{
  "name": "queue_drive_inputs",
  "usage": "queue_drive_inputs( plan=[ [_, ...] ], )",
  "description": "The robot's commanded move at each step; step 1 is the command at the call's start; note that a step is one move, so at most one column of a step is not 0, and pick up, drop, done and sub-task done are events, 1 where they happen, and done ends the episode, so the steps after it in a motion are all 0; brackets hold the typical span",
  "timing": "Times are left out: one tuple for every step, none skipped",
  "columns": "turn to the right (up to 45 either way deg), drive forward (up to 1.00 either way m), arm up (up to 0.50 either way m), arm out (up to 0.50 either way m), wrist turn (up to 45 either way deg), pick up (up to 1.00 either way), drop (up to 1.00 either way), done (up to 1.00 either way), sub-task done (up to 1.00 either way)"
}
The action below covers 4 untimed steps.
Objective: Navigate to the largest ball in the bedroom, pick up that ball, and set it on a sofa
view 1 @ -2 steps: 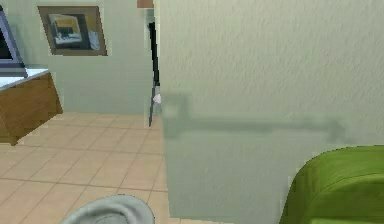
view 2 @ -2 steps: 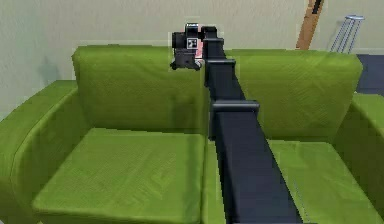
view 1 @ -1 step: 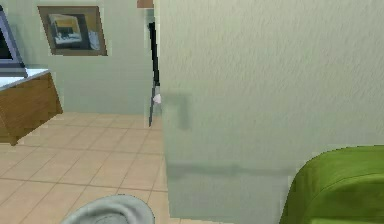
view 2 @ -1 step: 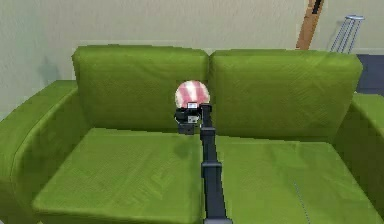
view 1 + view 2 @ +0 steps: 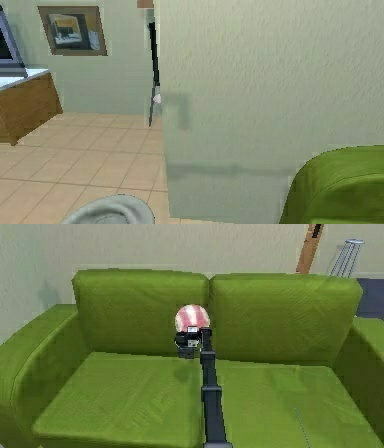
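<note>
fingers (image 5: 187,345) hold red-white ball (image 5: 193,319) | above green sofa (image 5: 120,394) seat (clear of cushions)

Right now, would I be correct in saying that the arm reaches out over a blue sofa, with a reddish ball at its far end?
Not quite: the sofa is green, not blue, as the arm side view shows. The rest holds. The arm reaches out over it, and a reddish ball sits at the far end, by the gripper.

Sofa (image 5: 130,384) is looking like matt green cloth; ball (image 5: 193,319) is showing smooth, faintly shiny skin; floor (image 5: 90,150) is showing beige tile; worktop (image 5: 25,110) is looking whitish.
</note>
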Motion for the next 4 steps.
queue_drive_inputs(
  plan=[
    [0.0, 0.00, 0.00, 0.00, 0.0, 0.00, 1.00, 0.00, 0.00],
    [0.0, 0.00, 0.10, 0.00, 0.0, 0.00, 0.00, 0.00, 0.00],
    [0.0, 0.00, 0.00, -0.08, 0.0, 0.00, 0.00, 0.00, 0.00],
    [0.0, 0.00, 0.00, 0.00, 0.0, 0.00, 0.00, 1.00, 0.00]
  ],
)
